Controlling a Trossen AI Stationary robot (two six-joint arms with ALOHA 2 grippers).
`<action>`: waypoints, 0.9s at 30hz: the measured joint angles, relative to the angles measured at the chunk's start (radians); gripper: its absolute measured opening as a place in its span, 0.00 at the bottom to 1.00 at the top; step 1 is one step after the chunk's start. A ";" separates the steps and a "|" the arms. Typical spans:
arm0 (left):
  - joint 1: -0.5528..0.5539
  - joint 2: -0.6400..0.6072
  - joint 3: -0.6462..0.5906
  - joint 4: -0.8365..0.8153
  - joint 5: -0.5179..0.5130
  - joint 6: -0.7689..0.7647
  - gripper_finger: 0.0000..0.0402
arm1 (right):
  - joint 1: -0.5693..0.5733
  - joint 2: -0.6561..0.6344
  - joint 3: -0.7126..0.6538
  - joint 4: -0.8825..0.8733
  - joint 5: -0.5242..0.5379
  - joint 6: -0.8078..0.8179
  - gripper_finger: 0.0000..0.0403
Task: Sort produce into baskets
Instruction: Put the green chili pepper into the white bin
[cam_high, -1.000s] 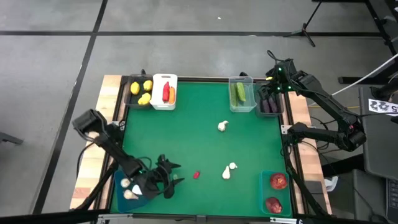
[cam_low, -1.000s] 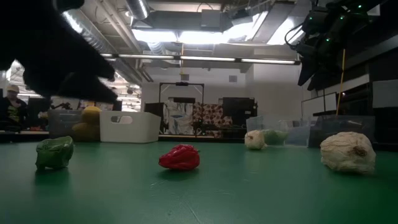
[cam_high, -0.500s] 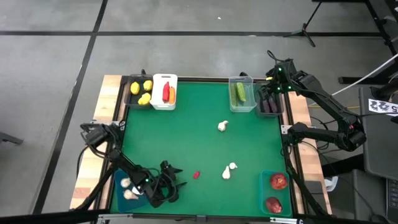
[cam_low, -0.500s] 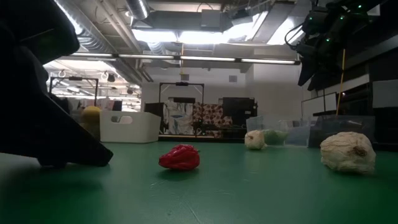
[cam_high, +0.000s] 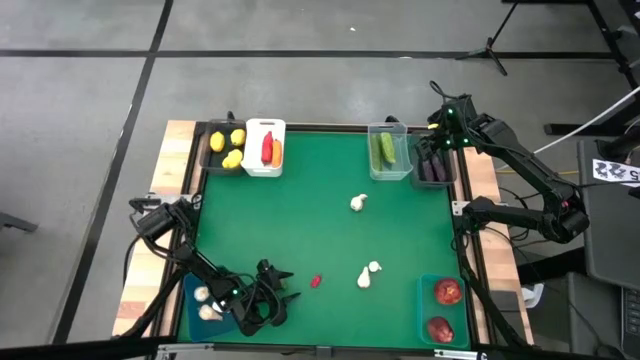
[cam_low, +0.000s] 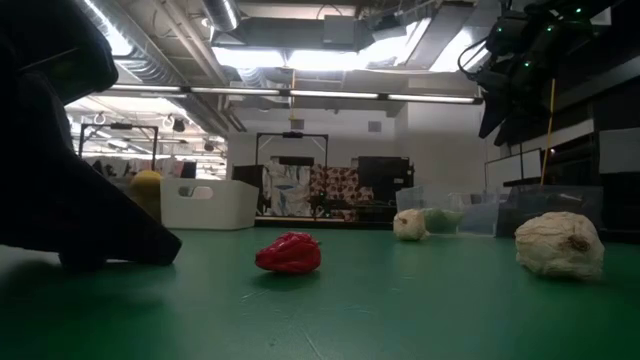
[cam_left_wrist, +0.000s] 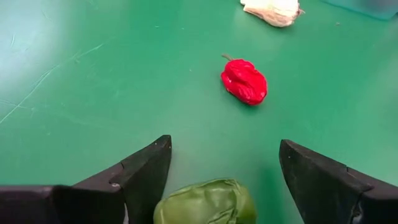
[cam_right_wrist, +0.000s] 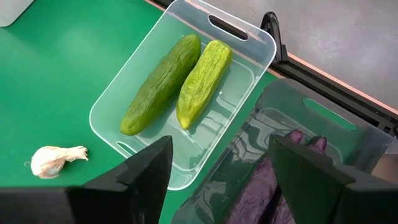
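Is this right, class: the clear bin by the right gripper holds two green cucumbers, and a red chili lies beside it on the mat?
Not quite. The clear bin does hold two green cucumbers, but a white garlic bulb lies beside it on the mat, not a red chili. The right wrist view shows this.

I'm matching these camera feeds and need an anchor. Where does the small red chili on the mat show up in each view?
High view: red chili on the green mat, near the left gripper.
Low view: centre foreground.
Left wrist view: ahead of the open fingers.
Right wrist view: not in it.
Shared landmark: the garlic bulb just beyond the chili.
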 joint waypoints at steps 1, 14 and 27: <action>0.000 0.000 0.000 0.000 -0.001 -0.008 0.73 | 0.000 0.000 0.000 0.000 0.000 0.000 0.66; 0.000 0.003 -0.003 -0.006 -0.027 -0.015 0.54 | 0.000 0.000 0.000 0.000 0.002 0.000 0.66; -0.005 -0.047 -0.006 -0.011 -0.023 0.008 0.28 | 0.000 0.000 0.000 0.001 0.002 -0.001 0.66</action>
